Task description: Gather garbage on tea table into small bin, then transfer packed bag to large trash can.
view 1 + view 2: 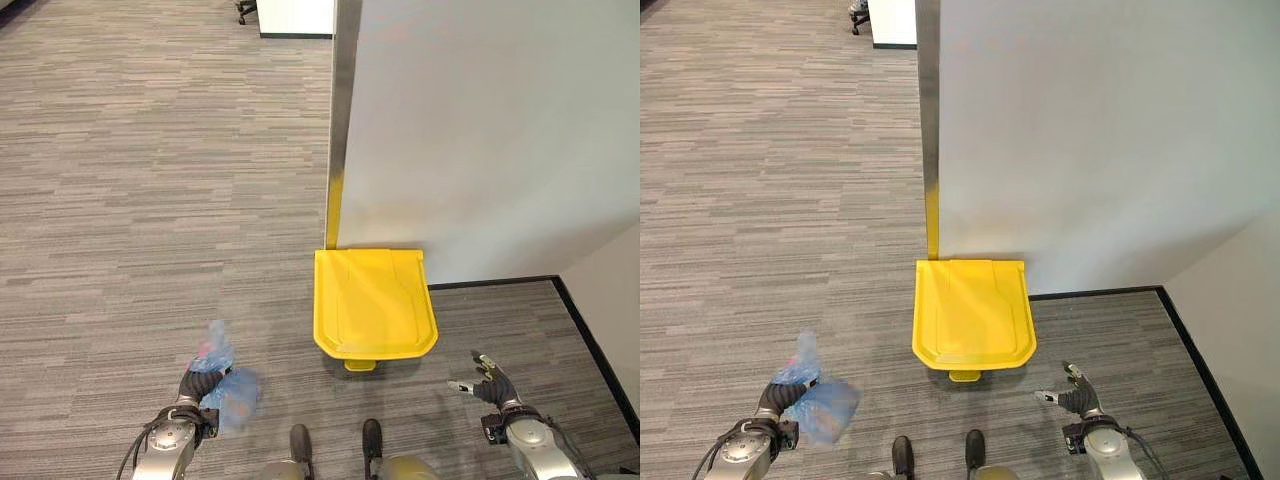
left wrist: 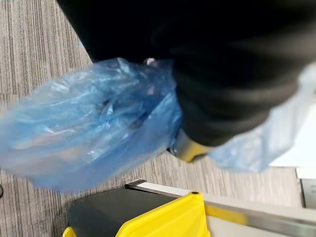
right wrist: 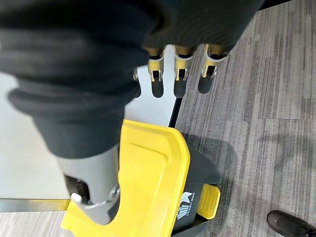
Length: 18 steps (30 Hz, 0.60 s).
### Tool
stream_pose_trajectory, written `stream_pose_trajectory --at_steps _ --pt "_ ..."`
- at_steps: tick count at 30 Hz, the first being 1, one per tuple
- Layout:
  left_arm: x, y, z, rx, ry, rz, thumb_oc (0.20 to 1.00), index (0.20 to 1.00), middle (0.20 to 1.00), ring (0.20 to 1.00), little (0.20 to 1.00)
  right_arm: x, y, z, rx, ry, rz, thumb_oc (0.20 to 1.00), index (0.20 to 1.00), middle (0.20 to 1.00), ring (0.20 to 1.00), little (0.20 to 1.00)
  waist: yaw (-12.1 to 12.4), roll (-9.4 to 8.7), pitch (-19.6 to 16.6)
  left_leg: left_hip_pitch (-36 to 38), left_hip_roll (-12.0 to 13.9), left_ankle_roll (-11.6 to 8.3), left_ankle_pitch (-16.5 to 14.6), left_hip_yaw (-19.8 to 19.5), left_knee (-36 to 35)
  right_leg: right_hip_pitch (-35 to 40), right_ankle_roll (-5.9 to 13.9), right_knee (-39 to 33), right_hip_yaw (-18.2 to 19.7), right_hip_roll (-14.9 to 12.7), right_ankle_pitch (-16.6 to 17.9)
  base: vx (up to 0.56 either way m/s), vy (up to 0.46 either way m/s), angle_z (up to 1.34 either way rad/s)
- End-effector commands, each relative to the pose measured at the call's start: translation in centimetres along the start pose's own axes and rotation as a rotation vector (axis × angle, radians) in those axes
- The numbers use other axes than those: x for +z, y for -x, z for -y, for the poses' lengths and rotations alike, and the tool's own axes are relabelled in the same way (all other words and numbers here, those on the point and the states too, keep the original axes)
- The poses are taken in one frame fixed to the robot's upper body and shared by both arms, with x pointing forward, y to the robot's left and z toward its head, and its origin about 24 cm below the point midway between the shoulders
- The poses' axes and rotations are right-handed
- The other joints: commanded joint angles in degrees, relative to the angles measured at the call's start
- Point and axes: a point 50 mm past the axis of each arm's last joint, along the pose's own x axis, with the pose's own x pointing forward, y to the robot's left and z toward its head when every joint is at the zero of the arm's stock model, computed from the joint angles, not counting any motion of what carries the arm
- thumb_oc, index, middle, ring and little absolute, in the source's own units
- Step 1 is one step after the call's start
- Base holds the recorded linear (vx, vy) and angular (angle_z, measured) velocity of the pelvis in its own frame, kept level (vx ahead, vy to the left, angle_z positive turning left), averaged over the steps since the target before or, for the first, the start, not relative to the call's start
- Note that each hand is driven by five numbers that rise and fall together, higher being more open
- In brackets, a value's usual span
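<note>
The left robot hand (image 1: 198, 384) is clenched around the gathered neck of a blue plastic bag (image 1: 228, 394), which hangs well above the grey carpet floor (image 1: 130, 200). Near the middle, a large trash can with a closed yellow lid (image 1: 372, 303) and a yellow foot pedal (image 1: 360, 365) stands against the white wall (image 1: 480, 130). The right robot hand (image 1: 487, 384) hangs released, fingers straight, holding nothing.
</note>
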Motion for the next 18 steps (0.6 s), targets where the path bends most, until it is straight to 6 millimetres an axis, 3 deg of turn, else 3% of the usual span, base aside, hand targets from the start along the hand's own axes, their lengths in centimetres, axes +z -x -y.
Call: stream_pose_trajectory --at_steps 1,5,8,13,15,16,18 --pt "3.0 -0.5 -1.6 0.037 0.002 0.136 0.2 0.2 0.2 0.2 0.2 1.9 -0.7 0.0 -0.009 -0.024 0.071 1.0 1.0 1.0 1.0 1.0 1.11 -2.05 0.37 -1.38 -2.12 0.24 -12.07 -6.23 10.39 -3.44 4.33 9.82 1.65 -3.58 -6.64 0.02 0.168 -0.14" --pt "3.5 -0.8 -2.0 0.048 -0.013 0.145 0.2 0.2 0.2 0.2 0.2 2.6 -0.9 -0.1 -0.011 -0.036 0.093 1.0 1.0 1.0 1.0 1.0 0.68 -2.14 1.9 1.17 -2.87 1.03 -13.88 -6.28 10.55 -8.8 4.1 14.2 0.12 -2.43 -4.89 0.11 0.084 -0.03" --pt "3.6 -1.0 -1.8 0.045 -0.014 0.149 0.2 0.2 0.2 0.2 0.2 2.8 -1.0 0.2 -0.018 -0.031 0.102 1.0 1.0 1.0 1.0 1.0 -1.06 -1.85 2.44 6.08 -4.71 1.42 -15.35 -7.13 8.48 -14.12 4.56 9.21 -3.11 -0.39 -2.28 0.23 0.07 -0.16" --pt "4.5 -1.4 -1.2 0.031 -0.009 0.177 0.2 0.2 0.2 0.2 0.2 2.3 -0.7 1.3 -0.054 -0.02 0.089 1.0 1.0 1.0 1.0 1.0 -2.97 -1.74 2.96 9.85 -6.97 0.89 -18.72 -11.01 9.54 -16.87 4.72 4.53 -8.13 1.35 -0.9 0.3 -0.013 0.46" --pt "4.4 -1.4 -1.0 0.02 -0.016 0.177 0.2 0.2 0.2 0.2 0.2 1.8 -0.5 1.5 -0.062 -0.027 0.078 1.0 1.0 1.0 1.0 1.0 -3.48 -1.95 2.19 10.38 -7.42 0.72 -19.8 -11.92 10.24 -15.76 3.97 3.6 -8.39 1.22 -0.54 0.23 -0.088 0.45" --pt "4.0 -1.2 -0.8 0.01 -0.018 0.163 0.2 0.2 0.2 0.2 0.2 1.1 -0.1 2.2 -0.088 -0.045 0.06 1.0 1.0 1.0 1.0 1.0 -4.04 -2.23 0.79 11.63 -7.46 0.01 -21.37 -12.78 11.48 -14.71 2.26 3.95 -7.42 0.68 0.28 0.3 -0.114 0.55" --pt "3.4 -1.1 -0.6 0.014 0.001 0.147 0.2 0.2 0.2 0.2 0.2 0.9 -0.1 2.7 -0.106 -0.051 0.057 1.0 1.0 1.0 1.0 1.0 -4.46 -1.57 0.1 11.55 -6.16 -0.77 -21.84 -12.48 13.31 -13.51 1.96 4.42 -7.76 0.45 0.87 0.27 -0.13 0.58"
